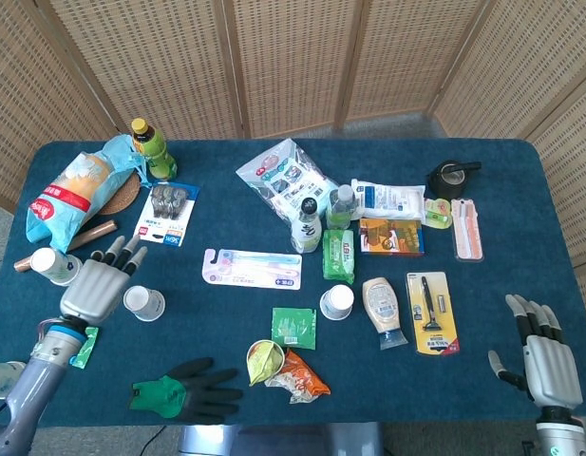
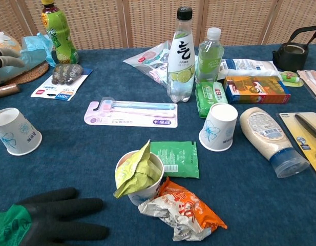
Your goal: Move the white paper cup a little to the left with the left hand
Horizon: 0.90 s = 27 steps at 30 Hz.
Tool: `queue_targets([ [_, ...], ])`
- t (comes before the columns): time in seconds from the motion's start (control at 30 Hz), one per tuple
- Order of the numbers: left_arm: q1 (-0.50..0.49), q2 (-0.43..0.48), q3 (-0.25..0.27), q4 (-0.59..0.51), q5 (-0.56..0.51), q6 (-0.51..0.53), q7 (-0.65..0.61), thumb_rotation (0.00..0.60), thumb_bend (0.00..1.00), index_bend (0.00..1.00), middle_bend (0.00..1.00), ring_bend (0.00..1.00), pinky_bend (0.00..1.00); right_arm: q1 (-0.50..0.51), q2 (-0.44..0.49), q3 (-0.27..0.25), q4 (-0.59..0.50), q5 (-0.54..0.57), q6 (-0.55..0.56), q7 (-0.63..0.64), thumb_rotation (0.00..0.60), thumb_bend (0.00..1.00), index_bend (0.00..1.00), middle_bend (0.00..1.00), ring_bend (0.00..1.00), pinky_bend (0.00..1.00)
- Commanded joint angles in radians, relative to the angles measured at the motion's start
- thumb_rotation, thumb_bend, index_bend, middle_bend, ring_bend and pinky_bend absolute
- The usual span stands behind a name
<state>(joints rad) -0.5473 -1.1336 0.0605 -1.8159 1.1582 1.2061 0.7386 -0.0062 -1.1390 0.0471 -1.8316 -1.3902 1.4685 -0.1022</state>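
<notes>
A white paper cup [image 1: 143,302] with a blue flower print stands free on the blue table, just right of my left hand [image 1: 95,281]. The chest view shows this cup [image 2: 15,131] at the far left. My left hand hovers with its fingers spread, holding nothing; only its fingertips [image 2: 3,60] show in the chest view, at the left edge. A second paper cup [image 1: 337,302] sits mid-table, also seen in the chest view [image 2: 219,127]. A third cup [image 1: 47,265] lies behind the left hand. My right hand [image 1: 535,351] hovers open at the front right corner.
A black and green glove [image 1: 183,388] lies near the front edge. A cup stuffed with wrappers [image 1: 264,361], a green sachet [image 1: 294,328] and a toothbrush pack [image 1: 252,267] sit to the right. A snack bag [image 1: 69,190] and a green bottle [image 1: 150,147] stand at the back left.
</notes>
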Motion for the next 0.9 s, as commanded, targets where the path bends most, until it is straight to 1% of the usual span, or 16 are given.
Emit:
queue_targets([
  [0.03,0.099,0.064,-0.023,-0.011,0.037,0.037,-0.286,0.6,0.39,0.0,0.0,0.07,0.33,0.005,-0.002,0.008,0.004,0.005,0.003,-0.021,0.6,0.38,0.0,0.03,0.0,0.0],
  [0.2,0.164,0.098,-0.015,0.013,0.076,0.055,-0.484,0.6,0.39,0.0,0.01,0.07,0.33,0.013,-0.009,0.024,0.016,0.028,0.003,-0.051,0.6,0.38,0.0,0.03,0.0,0.0],
  [0.33,0.215,0.101,-0.007,0.056,0.099,0.079,-0.593,0.6,0.39,0.0,0.03,0.07,0.33,0.017,-0.009,0.031,0.022,0.035,0.003,-0.056,0.6,0.38,0.0,0.03,0.0,0.0],
  [0.5,0.281,0.097,0.008,0.115,0.125,0.107,-0.727,0.6,0.39,0.0,0.04,0.08,0.32,0.012,-0.004,0.037,0.024,0.024,0.029,-0.061,0.6,0.38,0.0,0.03,0.0,0.0],
  [0.63,0.346,0.097,0.022,0.165,0.162,0.155,-0.847,0.6,0.39,0.0,0.05,0.08,0.3,0.006,0.006,0.031,0.019,0.005,0.041,-0.058,0.6,0.39,0.0,0.03,0.0,0.0],
  [0.8,0.404,0.093,0.026,0.218,0.211,0.213,-0.948,0.6,0.39,0.0,0.07,0.08,0.29,0.003,0.01,0.021,0.01,-0.016,0.046,-0.055,0.6,0.38,0.0,0.03,0.0,0.0],
  [0.9,0.424,0.092,0.029,0.232,0.245,0.238,-0.965,0.6,0.39,0.0,0.07,0.08,0.29,0.005,0.008,0.018,0.002,-0.024,0.043,-0.06,0.6,0.38,0.0,0.03,0.0,0.0],
])
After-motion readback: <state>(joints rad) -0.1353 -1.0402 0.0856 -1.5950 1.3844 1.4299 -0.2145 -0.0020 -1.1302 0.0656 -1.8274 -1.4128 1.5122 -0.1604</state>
